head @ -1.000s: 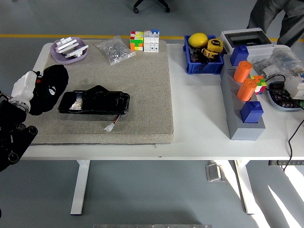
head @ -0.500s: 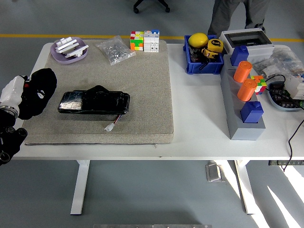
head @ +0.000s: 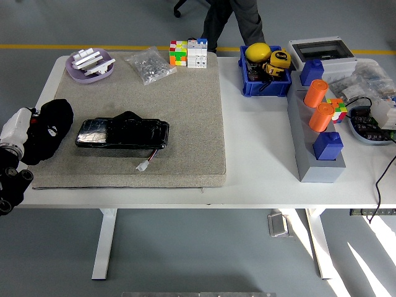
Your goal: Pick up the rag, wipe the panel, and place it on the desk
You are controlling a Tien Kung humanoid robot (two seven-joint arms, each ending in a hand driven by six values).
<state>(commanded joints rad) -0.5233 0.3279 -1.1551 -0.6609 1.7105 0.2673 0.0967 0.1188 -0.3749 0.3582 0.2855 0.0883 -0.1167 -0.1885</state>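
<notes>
— Left hand (head: 38, 132)?
— Reaching in low at the table's left edge, fingers letting go of the black rag (head: 51, 127), which is lying on the grey mat (head: 185, 117) just beside the black panel (head: 122, 133).

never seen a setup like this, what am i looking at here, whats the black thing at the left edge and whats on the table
The camera sits high on a humanoid robot, looking down over its white table. At the left edge is the robot's left hand, letting go of a black rag beside the shiny black panel that it is meant to wipe. Both lie on a grey mat. Also there: a purple bowl, a bag of small parts, puzzle cubes, a blue bin and orange cylinders. The right hand is out of view. A person's legs show at the far side.
</notes>
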